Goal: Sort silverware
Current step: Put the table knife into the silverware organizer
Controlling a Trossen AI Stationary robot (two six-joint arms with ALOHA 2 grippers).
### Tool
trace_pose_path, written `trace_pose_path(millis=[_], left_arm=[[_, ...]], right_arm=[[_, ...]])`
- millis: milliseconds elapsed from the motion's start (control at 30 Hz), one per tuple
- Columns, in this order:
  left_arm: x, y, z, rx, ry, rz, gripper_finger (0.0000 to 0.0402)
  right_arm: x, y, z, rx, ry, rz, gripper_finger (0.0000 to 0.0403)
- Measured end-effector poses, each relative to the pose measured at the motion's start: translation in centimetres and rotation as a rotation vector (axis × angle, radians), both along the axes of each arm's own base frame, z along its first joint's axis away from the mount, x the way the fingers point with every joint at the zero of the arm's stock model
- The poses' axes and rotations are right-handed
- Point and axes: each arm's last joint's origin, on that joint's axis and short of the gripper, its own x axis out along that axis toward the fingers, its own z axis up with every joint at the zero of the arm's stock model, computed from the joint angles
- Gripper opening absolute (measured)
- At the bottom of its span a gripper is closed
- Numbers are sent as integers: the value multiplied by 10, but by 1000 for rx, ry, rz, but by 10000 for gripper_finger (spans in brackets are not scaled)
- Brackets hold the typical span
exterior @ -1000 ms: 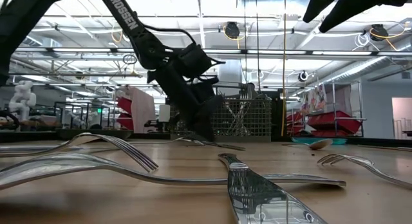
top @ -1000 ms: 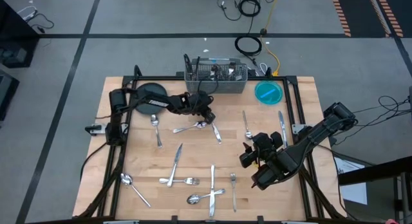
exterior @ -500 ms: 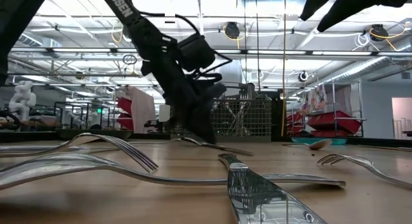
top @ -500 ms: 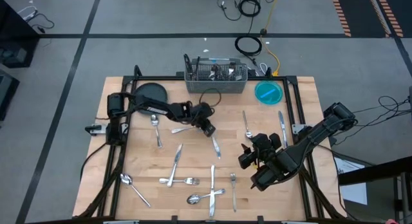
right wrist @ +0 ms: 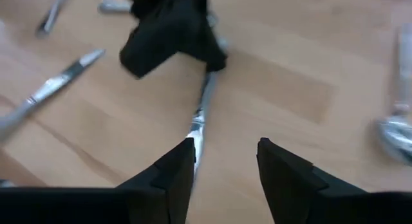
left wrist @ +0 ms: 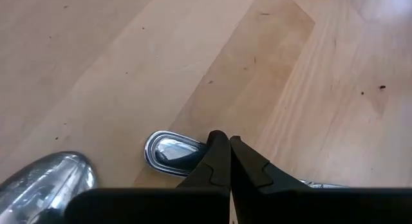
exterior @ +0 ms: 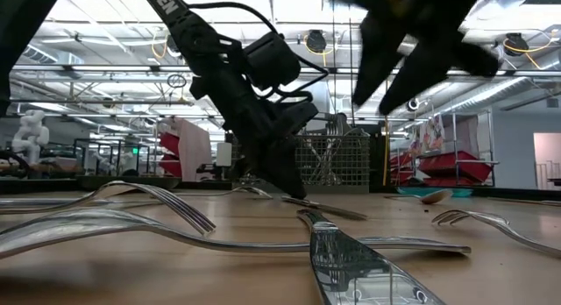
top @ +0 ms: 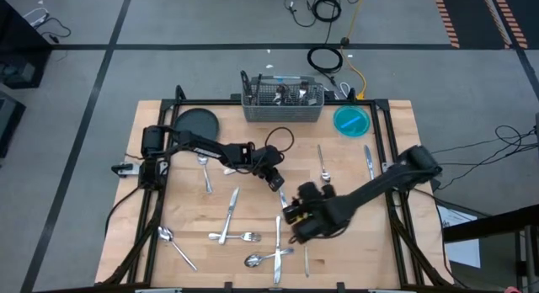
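Steel table knife (top: 282, 189) lying on the table mid-centre: the left claw (top: 275, 178), pressed together, is dragging it outward while the right claw (top: 290, 215), spread, is swinging in to take it.

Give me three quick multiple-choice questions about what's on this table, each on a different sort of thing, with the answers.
1. Where is the wire caddy?
A. at the table's far edge
B. at its near edge
C. on the floor

2. What colour is the bowl by the caddy?
A. red
B. blue
C. yellow

3. How are the left gripper fingers?
A. wide apart
B. pressed together
C. out of sight

Answers:
1. A, the high view shows it at the far edge, between the dark plate and the bowl.
2. B, it is bright blue.
3. B, the left wrist view shows the tips pressed together over a piece of silverware.
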Motion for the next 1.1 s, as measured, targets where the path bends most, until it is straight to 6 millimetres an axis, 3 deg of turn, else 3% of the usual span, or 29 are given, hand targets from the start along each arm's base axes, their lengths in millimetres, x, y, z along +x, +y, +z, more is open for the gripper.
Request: trace_pose_path(millis=[167, 333, 633, 833, 1100], left_arm=[[0, 5, 0, -7, -2, 16, 0], [-1, 8, 0, -34, -4, 11, 0], [-1, 9, 0, -57, -13, -2, 0], [0, 8, 0, -73, -20, -14, 0], [-1, 9, -1, -76, -22, -28, 0]], right_arm=[[23, 1, -32, -12, 27, 82, 153], [30, -9, -35, 60, 75, 99, 194], [41, -42, -35, 0, 121, 82, 289], [57, -54, -36, 9, 80, 157, 297], [64, -59, -70, 30, 177, 180, 297]])
